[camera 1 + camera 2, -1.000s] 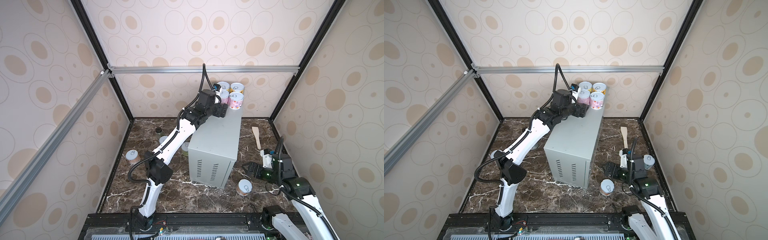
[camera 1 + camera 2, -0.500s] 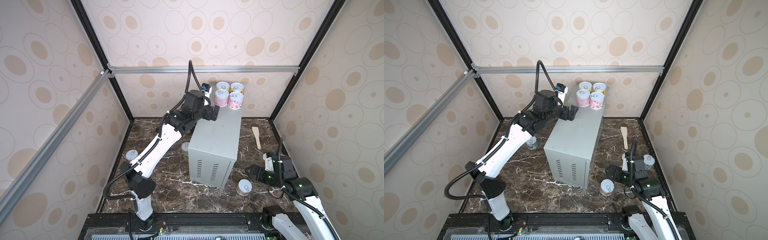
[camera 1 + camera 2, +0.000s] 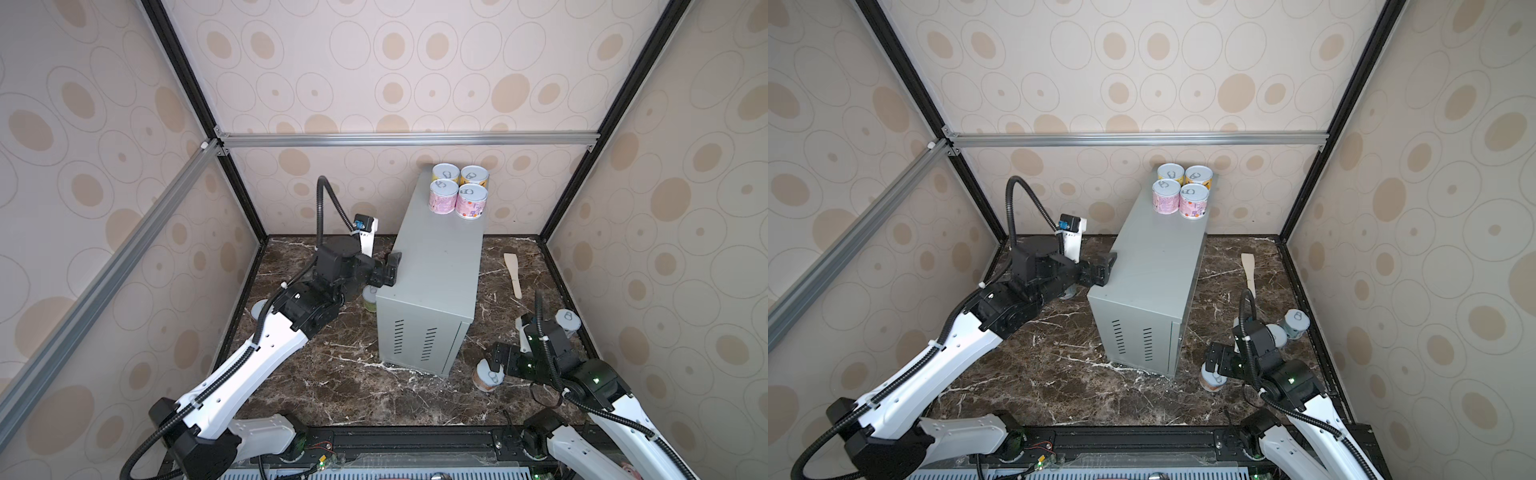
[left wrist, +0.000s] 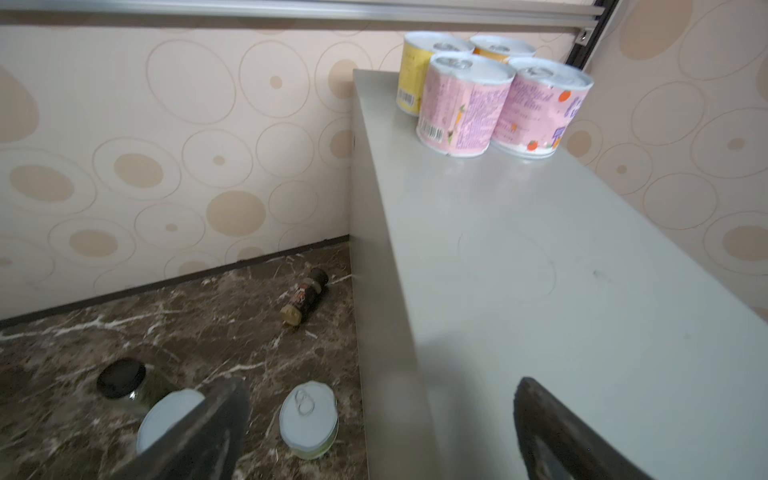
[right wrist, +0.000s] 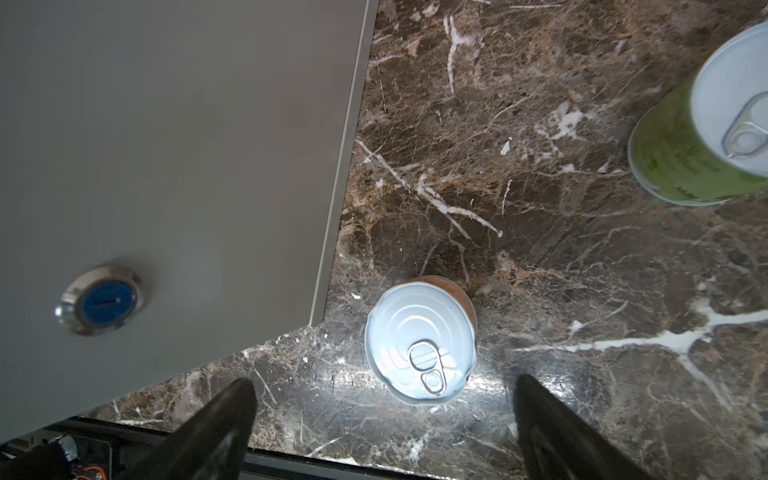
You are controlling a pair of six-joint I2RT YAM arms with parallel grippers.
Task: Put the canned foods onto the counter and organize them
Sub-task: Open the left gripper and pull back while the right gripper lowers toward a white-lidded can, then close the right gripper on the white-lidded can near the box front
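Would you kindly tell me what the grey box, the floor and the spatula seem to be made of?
Grey box: likely painted sheet metal, satin; punched vent slots, folded edges. Floor: marble or marble-look, glossy; white veins, light glare. Spatula: probably bare wood, matt; pale tan, no shine.

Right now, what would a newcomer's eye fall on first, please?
The tall grey counter stands mid-floor, with four cans packed in a square at its far end. The right hand hangs open above an orange-labelled can near the counter's front corner; the left hand is open at its side edge.
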